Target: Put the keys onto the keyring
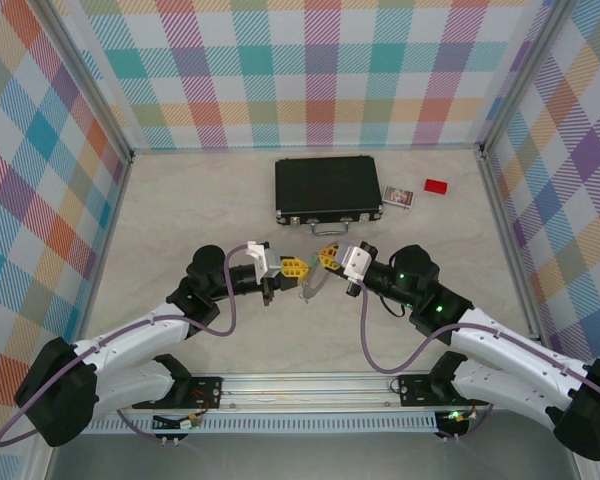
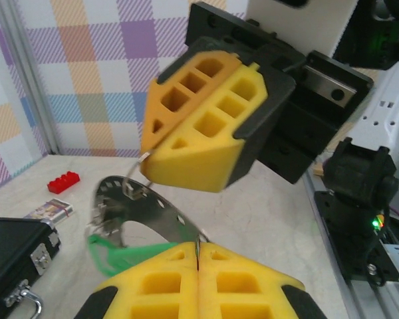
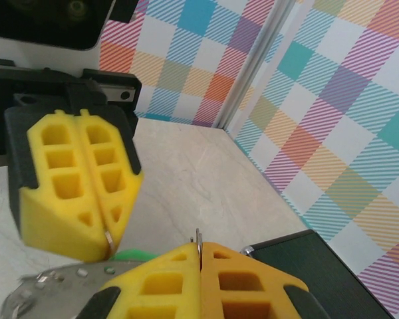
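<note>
My left end effector (image 2: 198,262) and right end effector (image 3: 199,256) are both clenched on the thin, flat grey metal keyring (image 2: 156,216). They hold it aloft between them over the middle of the desk (image 1: 180,210), on the near side of the black hard case (image 1: 327,187). I judge the double grip steadies the hoop for threading. A bright-green plastic key tag (image 2: 120,256) hangs at its lower rim.

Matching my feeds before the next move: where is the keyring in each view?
Top external: keyring mid-table, between left gripper and right gripper.
Left wrist: keyring lower centre-left, a grey arc.
Right wrist: keyring at the bottom-left edge.
Shared landmark: black case, top centre in top external, bottom left in left wrist, bottom right in right wrist.
</note>
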`<action>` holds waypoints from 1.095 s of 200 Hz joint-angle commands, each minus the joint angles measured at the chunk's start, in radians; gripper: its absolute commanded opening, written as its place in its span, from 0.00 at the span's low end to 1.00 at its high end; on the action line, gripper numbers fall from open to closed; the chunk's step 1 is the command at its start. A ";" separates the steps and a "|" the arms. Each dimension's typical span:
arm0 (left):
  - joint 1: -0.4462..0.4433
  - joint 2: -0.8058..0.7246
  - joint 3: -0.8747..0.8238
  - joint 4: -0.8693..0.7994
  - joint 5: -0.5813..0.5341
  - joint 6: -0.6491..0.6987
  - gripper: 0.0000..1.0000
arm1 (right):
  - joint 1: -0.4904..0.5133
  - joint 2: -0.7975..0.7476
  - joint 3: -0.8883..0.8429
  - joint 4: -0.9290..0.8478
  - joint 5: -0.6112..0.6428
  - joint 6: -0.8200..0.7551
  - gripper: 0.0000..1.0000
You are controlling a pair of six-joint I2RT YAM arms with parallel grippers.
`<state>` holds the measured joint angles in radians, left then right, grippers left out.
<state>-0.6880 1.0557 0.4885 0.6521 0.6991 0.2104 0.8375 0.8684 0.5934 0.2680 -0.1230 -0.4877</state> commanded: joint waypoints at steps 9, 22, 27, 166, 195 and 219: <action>-0.011 -0.039 -0.001 0.015 0.001 0.039 0.00 | 0.003 -0.032 0.023 0.007 -0.045 -0.020 0.00; -0.009 -0.029 0.006 0.009 -0.016 0.052 0.00 | 0.003 -0.039 0.023 -0.003 -0.056 -0.019 0.00; -0.006 -0.023 0.011 0.012 -0.017 0.053 0.00 | 0.003 -0.041 0.022 -0.005 -0.061 -0.019 0.00; 0.015 0.022 0.036 0.107 0.000 0.015 0.00 | 0.003 -0.022 0.019 -0.010 -0.130 0.016 0.00; 0.015 0.021 0.038 0.110 0.006 0.012 0.00 | 0.004 -0.014 0.020 -0.013 -0.138 0.020 0.00; 0.014 0.023 0.042 0.107 0.019 0.007 0.00 | 0.003 -0.008 0.020 -0.003 -0.136 0.022 0.00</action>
<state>-0.6781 1.0725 0.4961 0.7109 0.6834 0.2272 0.8375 0.8570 0.5934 0.2302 -0.2333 -0.4797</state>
